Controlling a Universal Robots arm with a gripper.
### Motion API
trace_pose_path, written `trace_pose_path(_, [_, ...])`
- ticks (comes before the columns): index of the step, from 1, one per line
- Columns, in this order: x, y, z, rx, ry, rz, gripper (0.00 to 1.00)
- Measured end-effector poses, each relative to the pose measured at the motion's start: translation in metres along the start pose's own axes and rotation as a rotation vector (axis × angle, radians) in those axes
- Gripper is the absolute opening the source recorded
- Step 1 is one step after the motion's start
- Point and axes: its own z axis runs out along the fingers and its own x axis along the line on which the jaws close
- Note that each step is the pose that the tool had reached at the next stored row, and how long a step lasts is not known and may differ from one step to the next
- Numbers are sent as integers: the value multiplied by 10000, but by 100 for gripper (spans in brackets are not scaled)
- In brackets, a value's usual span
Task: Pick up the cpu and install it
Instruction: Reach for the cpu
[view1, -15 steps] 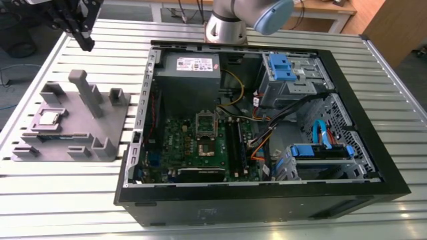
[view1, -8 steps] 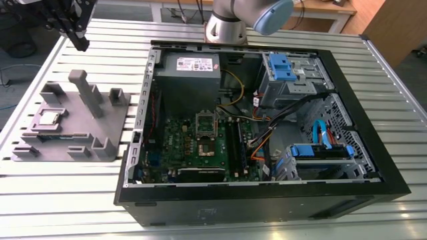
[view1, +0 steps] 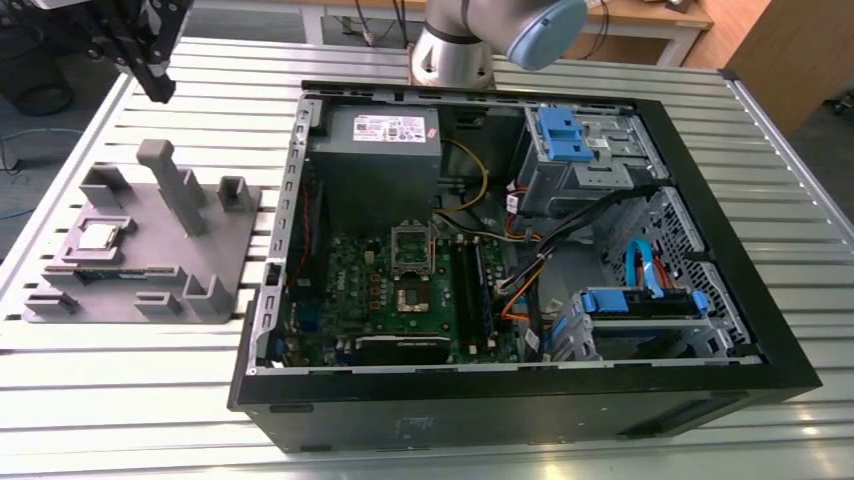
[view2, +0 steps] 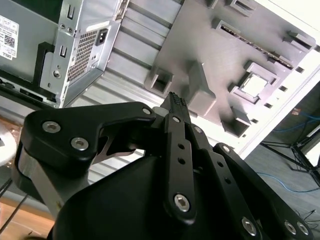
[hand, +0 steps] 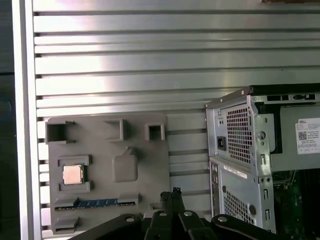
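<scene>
The cpu (view1: 100, 236) lies flat in a recess of the grey fixture tray (view1: 230, 255) on the bench (view1: 134, 400). In the exterior view it is at 9 o'clock of the open computer case (view1: 534, 410). The hand (view1: 158, 92) hangs at 12 o'clock of the tray, clear of it. Its fingers appear to be together and hold nothing. Expect 1 light, stiff, fragile chip with a slick metal lid, so grip it by 2 opposite edges.
</scene>
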Motion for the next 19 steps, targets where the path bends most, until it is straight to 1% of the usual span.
trace_pose_path(2, [-2, 0, 3, 24, 338, 14, 11])
trace_pose_path(6, [-7, 0, 11, 81, 1054, 45, 11])
trace_pose_path(7, [-7, 0, 13, 92, 1211, 52, 11])
trace_pose_path(8, [-8, 0, 16, 123, 1607, 68, 11])
trace_pose_path(9, [-8, 0, 18, 142, 1877, 80, 11])
trace_pose_path(10, [-8, 0, 19, 151, 1988, 84, 11])
trace_pose_path(11, [-7, 0, 19, 152, 1998, 85, 11])
trace_pose_path(19, [-5, 0, 19, 153, 1997, 85, 11])
